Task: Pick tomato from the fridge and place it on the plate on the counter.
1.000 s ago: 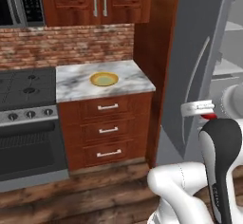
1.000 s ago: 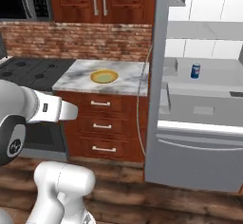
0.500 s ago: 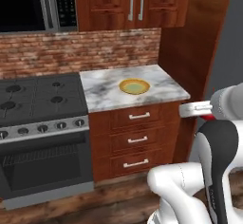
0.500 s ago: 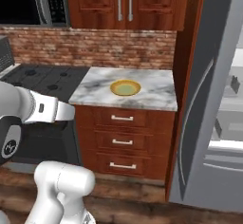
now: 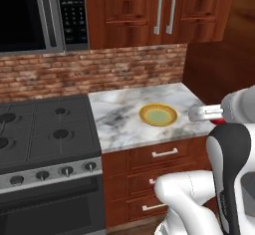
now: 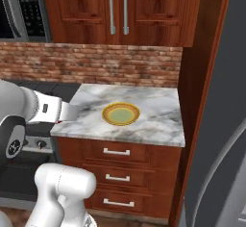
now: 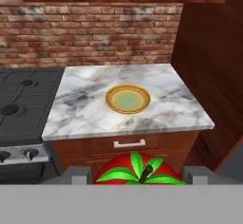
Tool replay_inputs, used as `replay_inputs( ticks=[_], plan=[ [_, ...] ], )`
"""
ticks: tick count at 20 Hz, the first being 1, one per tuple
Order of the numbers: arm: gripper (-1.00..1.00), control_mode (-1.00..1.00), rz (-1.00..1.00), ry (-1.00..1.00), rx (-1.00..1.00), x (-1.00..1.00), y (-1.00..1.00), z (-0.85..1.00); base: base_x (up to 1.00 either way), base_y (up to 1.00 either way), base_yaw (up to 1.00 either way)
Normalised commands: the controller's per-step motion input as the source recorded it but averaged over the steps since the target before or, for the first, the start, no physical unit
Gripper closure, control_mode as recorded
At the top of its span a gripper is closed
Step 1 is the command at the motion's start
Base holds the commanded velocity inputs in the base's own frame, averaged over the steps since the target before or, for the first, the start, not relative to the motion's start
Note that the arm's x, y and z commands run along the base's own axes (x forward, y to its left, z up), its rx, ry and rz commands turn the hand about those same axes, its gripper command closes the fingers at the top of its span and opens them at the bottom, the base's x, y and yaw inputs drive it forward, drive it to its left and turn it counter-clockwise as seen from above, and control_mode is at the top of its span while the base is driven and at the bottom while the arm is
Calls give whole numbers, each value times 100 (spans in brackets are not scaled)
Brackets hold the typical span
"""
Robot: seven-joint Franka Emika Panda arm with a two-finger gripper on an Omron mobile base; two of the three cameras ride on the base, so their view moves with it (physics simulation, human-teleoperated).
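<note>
While the tomato sits pinched between the closed-in fingers of the gripper, held out short of the counter, the plate lies on the marble near its middle, stovetop on the left, brick wall behind.

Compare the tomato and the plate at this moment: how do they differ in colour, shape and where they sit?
Colour: the tomato is glossy red with a green stem top; the plate has a yellow-orange rim and pale green centre.
Shape: the tomato is rounded and full; the plate is flat and shallow.
Place: the tomato sits between the jaws of the gripper, short of the counter; the plate rests on the counter with nothing on it.
Both are round.
</note>
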Motion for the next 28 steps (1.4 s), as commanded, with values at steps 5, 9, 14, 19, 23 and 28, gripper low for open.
replay_inputs(
  ticks=[5, 9, 14, 19, 23, 28],
  plan=[
    [100, 100, 0, 0, 0, 0, 0, 0, 45, 0, 0],
    [100, 100, 0, 0, 0, 0, 0, 0, 60, 0, 0],
    [100, 100, 0, 0, 0, 0, 0, 0, 58, 3, 0],
    [100, -100, 0, 0, 0, 0, 0, -3, 6, 0, 0],
    [100, -100, -1, 0, 0, 3, 0, -26, 0, 0, 0],
    [100, -100, -5, 5, 2, 23, -3, -46, 0, 0, 0]
  ],
)
